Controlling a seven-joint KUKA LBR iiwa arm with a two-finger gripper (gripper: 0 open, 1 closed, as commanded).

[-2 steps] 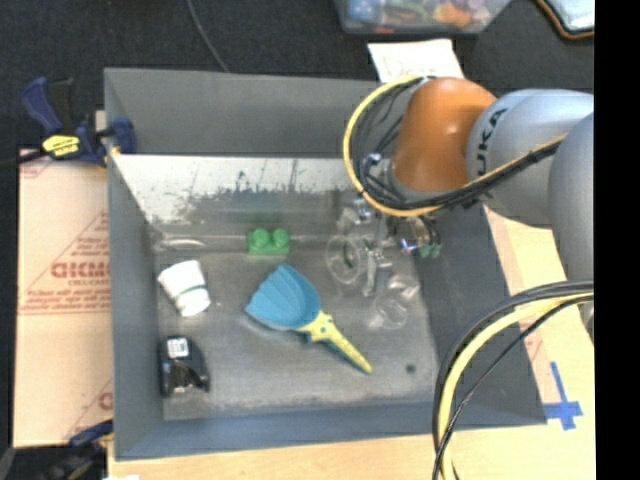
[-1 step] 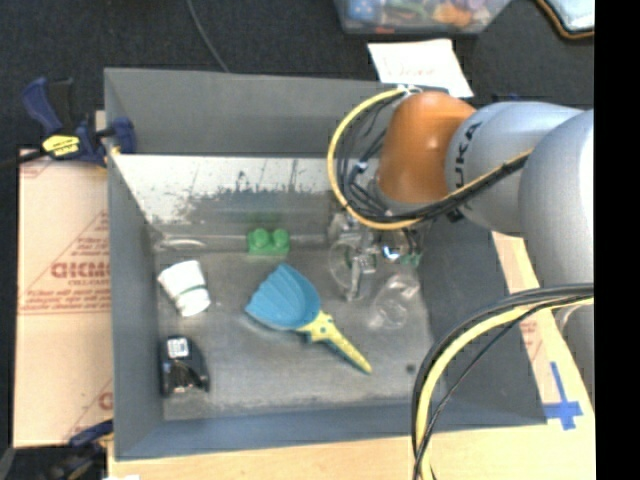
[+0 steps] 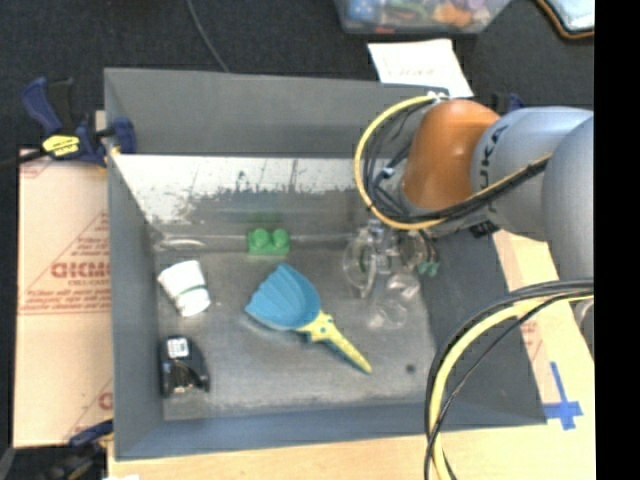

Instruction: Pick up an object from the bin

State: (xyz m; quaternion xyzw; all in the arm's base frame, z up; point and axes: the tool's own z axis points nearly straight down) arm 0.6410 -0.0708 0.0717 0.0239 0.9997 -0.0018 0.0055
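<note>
Hanging low over the 3 o'clock side of the bin, tucked under cables and the orange cover: the gripper. Open or clenched, cannot tell from here. Nothing plainly held.

Nearest by look: a blue scoop with a yellow handle, near the bin's middle, off at 8 o'clock from the gripper and apart from it. Long axis running 10 o'clock to 4 o'clock, blue bowl at the upper end, handle tip ending near 6 o'clock of the gripper. Possibly something clear and glassy just at 5 o'clock, too faint to name.

Farther off: green block at 9 o'clock by the back wall, white cap and small black thing beyond.

Likely calling for a shift toward 8 o'clock, then closing across the handle, not along it.
</note>
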